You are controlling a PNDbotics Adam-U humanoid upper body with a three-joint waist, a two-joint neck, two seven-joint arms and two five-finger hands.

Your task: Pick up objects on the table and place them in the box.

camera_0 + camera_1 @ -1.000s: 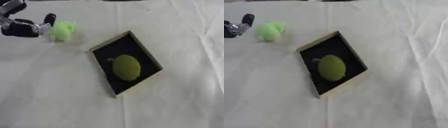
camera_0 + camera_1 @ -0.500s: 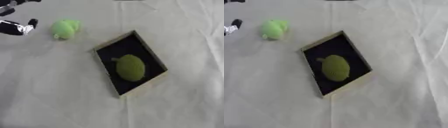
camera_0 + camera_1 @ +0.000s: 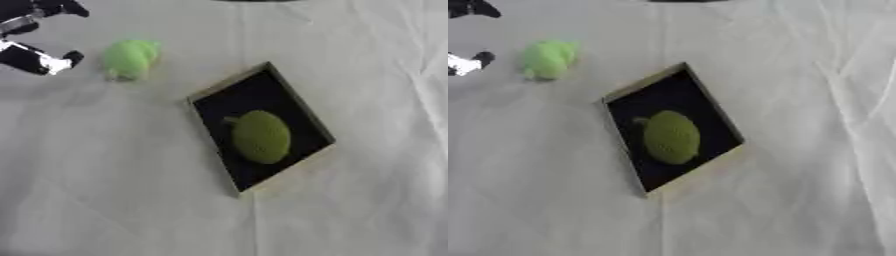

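A light green soft object (image 3: 129, 57) lies on the white cloth at the upper left. My left hand (image 3: 33, 56) is just left of it, open, with a small gap between its fingertips and the object. A shallow box (image 3: 229, 84) with a tan rim and black inside sits askew at the middle. In it lies a darker green oval object (image 3: 260, 136) with a short stem. My right hand shows in neither view.
A wrinkled white cloth (image 3: 367, 200) covers the whole table. Folds run down its right side. A dark shape shows at the far top edge.
My left hand has drawn back to the left, away from the light green object, which stays on the cloth. The box and the object in it have not moved.
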